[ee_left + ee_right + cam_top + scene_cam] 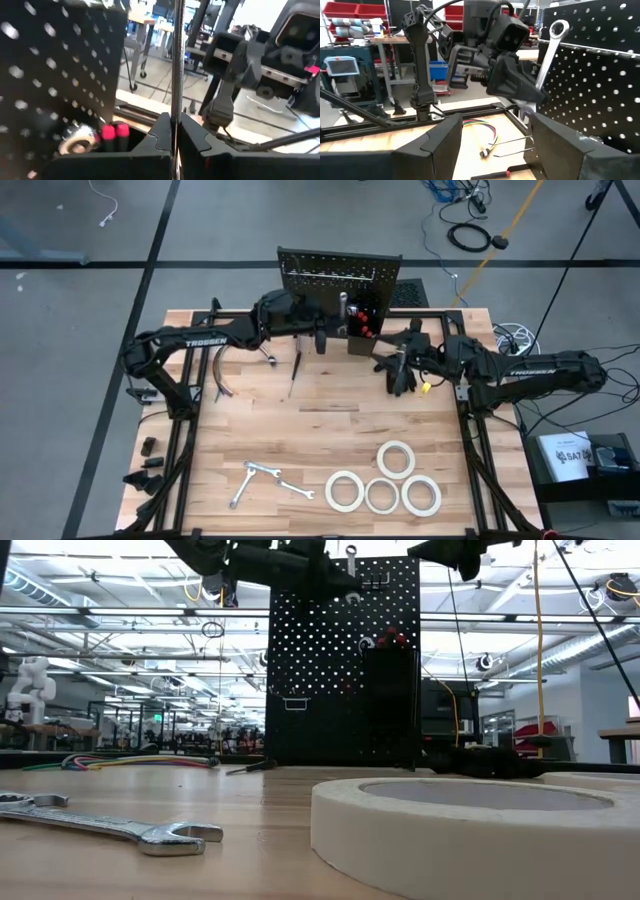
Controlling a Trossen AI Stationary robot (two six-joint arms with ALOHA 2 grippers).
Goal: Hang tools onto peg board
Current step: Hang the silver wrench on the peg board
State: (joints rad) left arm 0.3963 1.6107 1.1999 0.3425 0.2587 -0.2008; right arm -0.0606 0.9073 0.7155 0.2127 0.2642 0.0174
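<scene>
The peg board (338, 272) stands upright at the table's far edge, with a small bin (362, 325) of red-handled tools on its front. My left gripper (175, 131) is level in front of the board, shut on a silver wrench (547, 55) whose ring end (559, 27) points up. My right gripper (495, 150) hangs open and touches nothing, to the right of the board (410, 345). Three wrenches (262, 480) and several white tape rolls (385, 480) lie flat near the table's front edge. My left gripper pinches the wrench's shank (176, 107) between its two fingers, on the lower half near the open end (527, 107). The fingers come level from the table's left and lie across the wrench. It stands nearly upright, lifted clear, close before the board's face.
A screwdriver (295, 370) and a curved bundle of coloured wires lie on the table left of the board. A black glove (400, 377) lies below my right gripper. Bare wood lies between the board and the tape rolls.
</scene>
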